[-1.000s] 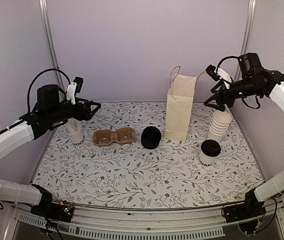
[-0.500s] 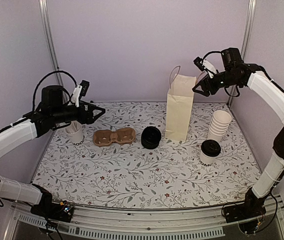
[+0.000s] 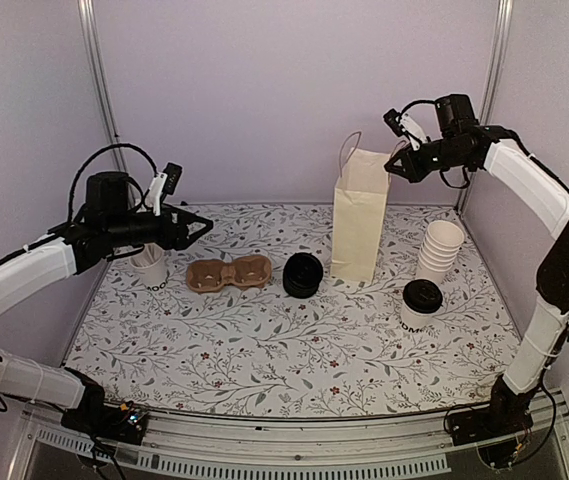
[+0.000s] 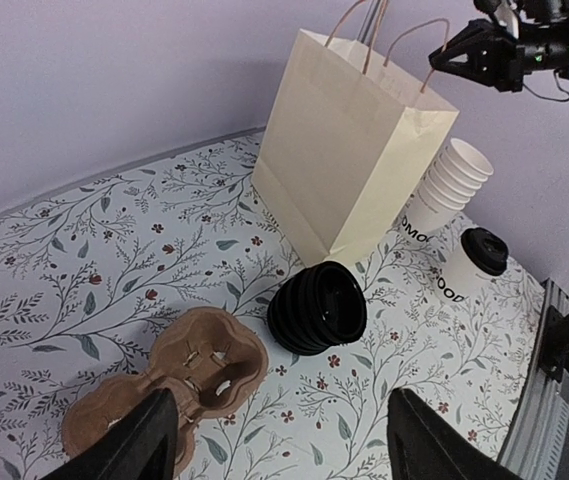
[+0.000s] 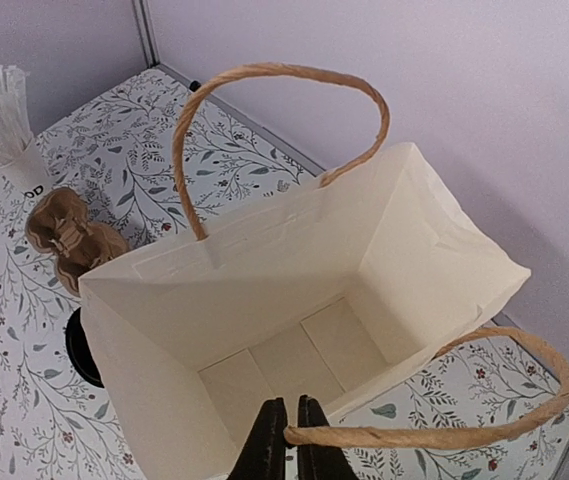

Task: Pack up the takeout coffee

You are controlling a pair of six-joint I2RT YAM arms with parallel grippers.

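Observation:
The takeout coffee (image 3: 421, 303), a white cup with a black lid, stands on the table right of the cream paper bag (image 3: 359, 225); it also shows in the left wrist view (image 4: 474, 262). High above the bag's right top edge, my right gripper (image 3: 394, 165) is shut on the bag's twisted paper handle (image 5: 434, 435). In the right wrist view the gripper (image 5: 289, 435) pinches that handle's end over the bag's open, empty inside (image 5: 294, 300). My left gripper (image 3: 199, 222) hangs open above the table's left side, with nothing between its fingers (image 4: 282, 410).
A brown two-cup carrier (image 3: 228, 273) lies left of a stack of black lids (image 3: 303, 275). A stack of lidless white cups (image 3: 440, 250) stands behind the coffee. A cup of white stir sticks (image 3: 149, 265) sits at the far left under the left arm.
My right gripper swung left from above the cup stack to the bag's top and closed on its handle. The left gripper edged slightly to the right.

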